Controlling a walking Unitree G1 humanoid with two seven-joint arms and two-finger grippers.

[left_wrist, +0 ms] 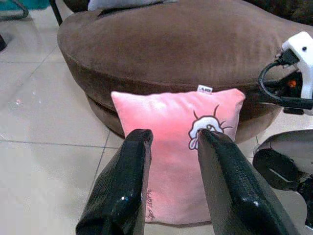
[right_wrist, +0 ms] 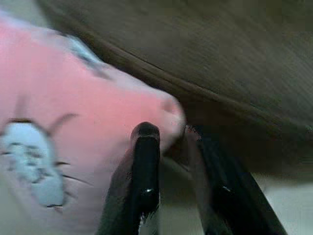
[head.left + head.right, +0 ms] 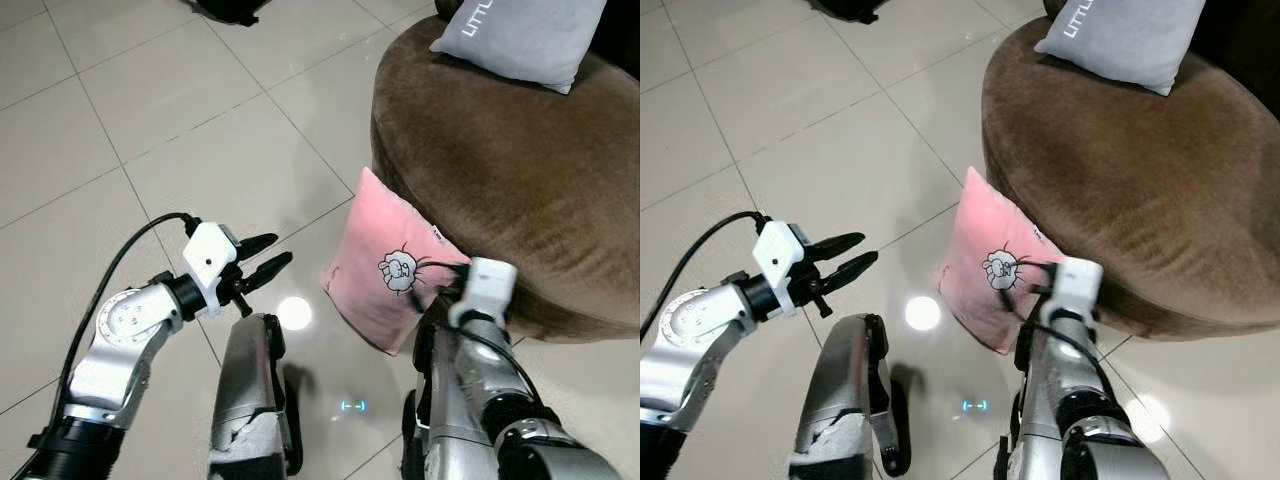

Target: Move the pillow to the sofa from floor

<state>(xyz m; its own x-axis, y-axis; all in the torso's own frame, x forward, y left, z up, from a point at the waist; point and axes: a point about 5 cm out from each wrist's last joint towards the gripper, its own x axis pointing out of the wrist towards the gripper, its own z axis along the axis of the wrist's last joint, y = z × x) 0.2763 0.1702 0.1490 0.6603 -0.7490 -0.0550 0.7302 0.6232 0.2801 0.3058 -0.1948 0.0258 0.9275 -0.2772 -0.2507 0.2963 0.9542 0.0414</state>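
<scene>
The pink pillow (image 3: 392, 268) stands on the tiled floor (image 3: 150, 120), leaning against the round brown sofa (image 3: 520, 170). The right gripper (image 2: 168, 134) is right at the pillow's upper corner, fingers parted around that corner but not closed on it. The left gripper (image 3: 262, 258) hangs well short of the pillow, slightly open and empty, pointing at its face. A pinch on so little soft fabric could slip, letting the pillow sag or topple flat. A grey pillow (image 3: 520, 35) already lies on the sofa beyond.
</scene>
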